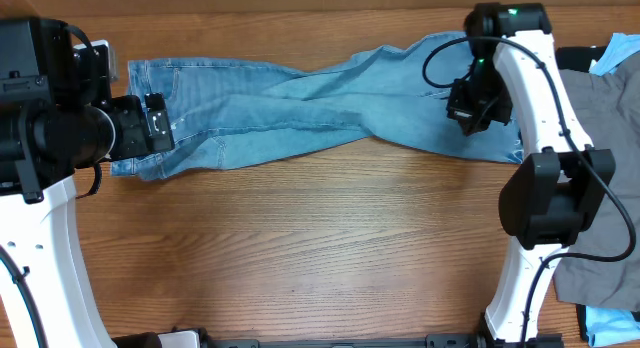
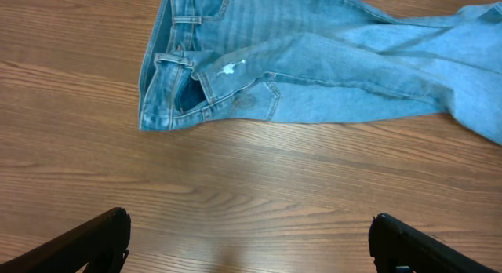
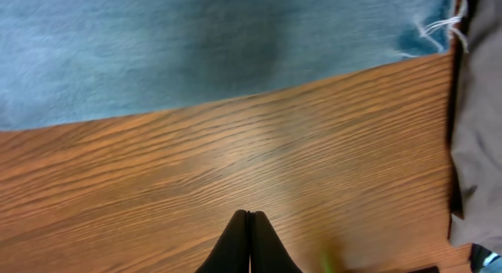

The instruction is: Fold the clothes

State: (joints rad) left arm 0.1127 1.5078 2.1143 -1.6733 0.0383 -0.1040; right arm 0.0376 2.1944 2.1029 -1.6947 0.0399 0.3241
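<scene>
Light-blue denim jeans (image 1: 300,103) lie stretched across the far side of the table, waistband to the left and leg ends to the right. In the left wrist view the waistband (image 2: 169,85) and a stitched pocket are bunched, the legs running off right. My left gripper (image 1: 158,123) hovers at the waistband end, open wide (image 2: 249,243), with only bare wood between its fingers (image 2: 90,242). My right gripper (image 1: 468,116) hangs over the leg ends, shut on nothing (image 3: 249,222), above bare wood just short of the denim (image 3: 196,45) and its frayed hem (image 3: 439,26).
At the right edge lie grey trousers (image 1: 600,238), a pale-blue garment (image 1: 622,50) and a black one (image 1: 575,58); the grey cloth (image 3: 480,108) also borders the right wrist view. The wooden table (image 1: 300,248) stretches toward the front edge.
</scene>
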